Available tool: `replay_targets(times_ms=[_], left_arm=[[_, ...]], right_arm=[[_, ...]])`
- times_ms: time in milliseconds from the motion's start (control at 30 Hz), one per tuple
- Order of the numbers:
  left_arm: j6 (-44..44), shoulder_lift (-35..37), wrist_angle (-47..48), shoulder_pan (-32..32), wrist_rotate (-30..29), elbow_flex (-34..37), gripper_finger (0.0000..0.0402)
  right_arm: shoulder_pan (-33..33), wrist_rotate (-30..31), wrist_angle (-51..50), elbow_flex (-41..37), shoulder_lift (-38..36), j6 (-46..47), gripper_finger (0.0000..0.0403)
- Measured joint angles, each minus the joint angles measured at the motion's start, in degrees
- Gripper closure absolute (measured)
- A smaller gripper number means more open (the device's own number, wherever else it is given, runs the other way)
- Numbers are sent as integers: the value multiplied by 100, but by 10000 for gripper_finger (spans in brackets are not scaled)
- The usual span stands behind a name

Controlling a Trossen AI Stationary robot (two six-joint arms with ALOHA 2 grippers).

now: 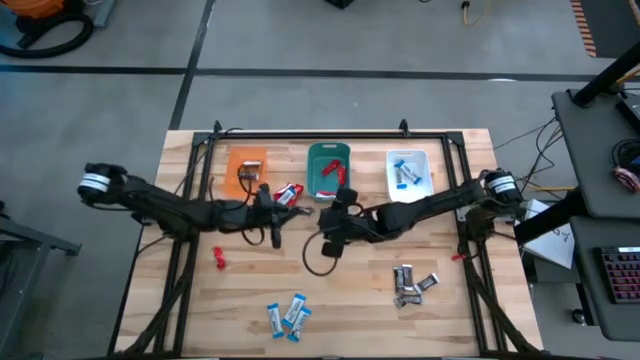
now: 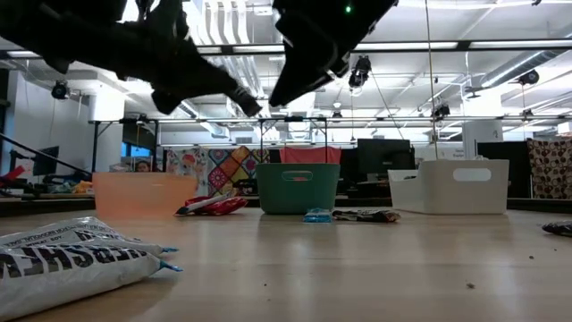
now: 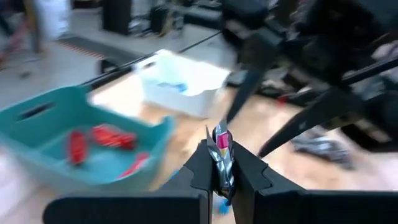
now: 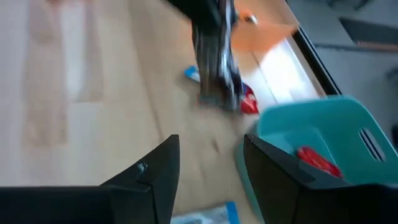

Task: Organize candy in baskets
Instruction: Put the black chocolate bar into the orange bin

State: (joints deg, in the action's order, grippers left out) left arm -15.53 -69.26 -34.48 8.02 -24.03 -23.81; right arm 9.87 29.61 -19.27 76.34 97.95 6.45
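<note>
Three baskets stand along the table's far side: orange (image 1: pixel 247 168), teal (image 1: pixel 328 170) with red candy inside, whitish (image 1: pixel 408 173) with blue-and-white candy. My left gripper (image 1: pixel 270 198) hovers on the near side of the gap between the orange and teal baskets, shut on one candy (image 3: pixel 221 149). My right gripper (image 4: pixel 208 171) is open and empty, just on the near side of the teal basket (image 4: pixel 323 143). Loose candy lies on the table: red (image 1: pixel 288 193) beside my left gripper, red (image 1: pixel 219 258), blue-and-white (image 1: pixel 288 315), dark grey (image 1: pixel 412 283). My left gripper pinches a candy between its two fingers. The wrapper's crimped silver-and-red end (image 3: pixel 221 138) sticks out past the fingertips. The gripper stands well above the table in the low view (image 2: pixel 239 97), so the candy is lifted clear.
A metal frame (image 1: pixel 300 133) borders the table behind the baskets. Both arms meet over the table's middle, close together. One more red candy (image 1: pixel 458 257) lies near the right edge. A big blue-and-white candy (image 2: pixel 71 255) fills the low view's foreground. Bare wood lies between the candy heaps.
</note>
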Motion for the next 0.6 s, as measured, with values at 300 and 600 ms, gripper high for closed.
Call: replay_targets(times_ms=[300, 600], left_arm=[[-283, 1601, 3211, -1354, -320, -218, 394], [-68, 1532, 6521, -2995, -805, -1452, 394]], right_arm=[[-477, 0, -292, 121, -2, -61, 234], [-969, -2, -309, 128, -2, -200, 234]])
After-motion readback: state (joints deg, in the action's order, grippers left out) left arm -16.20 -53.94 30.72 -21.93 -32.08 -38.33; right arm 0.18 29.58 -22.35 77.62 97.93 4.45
